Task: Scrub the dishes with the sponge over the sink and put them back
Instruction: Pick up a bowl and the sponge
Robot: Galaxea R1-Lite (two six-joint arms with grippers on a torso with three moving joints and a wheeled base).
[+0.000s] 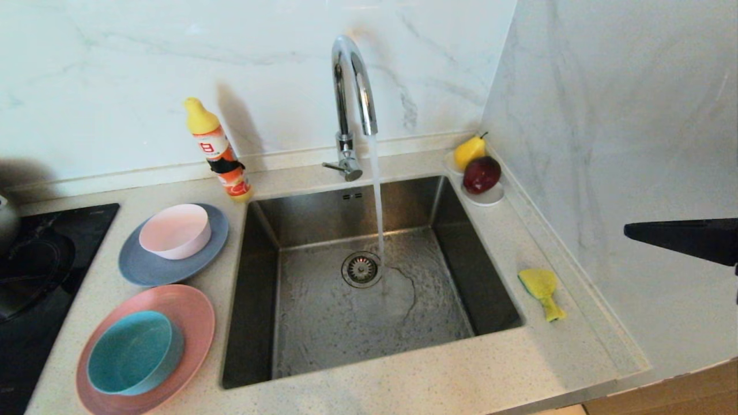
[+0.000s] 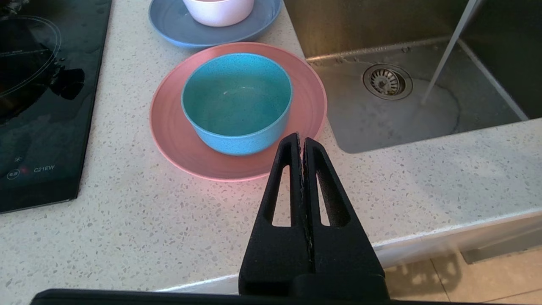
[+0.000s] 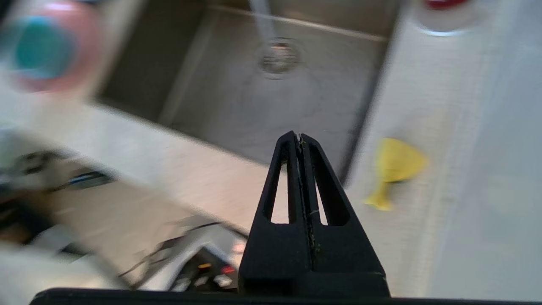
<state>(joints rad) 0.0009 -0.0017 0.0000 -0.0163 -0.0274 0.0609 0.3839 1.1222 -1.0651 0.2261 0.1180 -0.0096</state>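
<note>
The yellow sponge (image 1: 542,290) (image 3: 394,167) lies on the counter right of the steel sink (image 1: 323,323). Water runs from the chrome tap (image 1: 351,86) beside the drain (image 1: 361,269). Left of the sink, a teal bowl (image 1: 135,353) (image 2: 237,101) sits on a pink plate (image 1: 190,311) (image 2: 178,140), and behind them a pale pink bowl (image 1: 176,230) sits on a grey-blue plate (image 1: 150,268). My right gripper (image 1: 631,230) (image 3: 300,137) enters from the right edge, shut and empty, raised above the counter, right of the sponge. My left gripper (image 2: 300,137) hangs shut and empty near the counter's front edge, in front of the pink plate.
A dish-soap bottle (image 1: 218,151) stands behind the sink's left corner. A white saucer (image 1: 487,197) with a pear (image 1: 470,151) and a dark red fruit (image 1: 482,174) sits at the back right. A black hob (image 1: 34,276) lies far left. Marble walls close the back and right.
</note>
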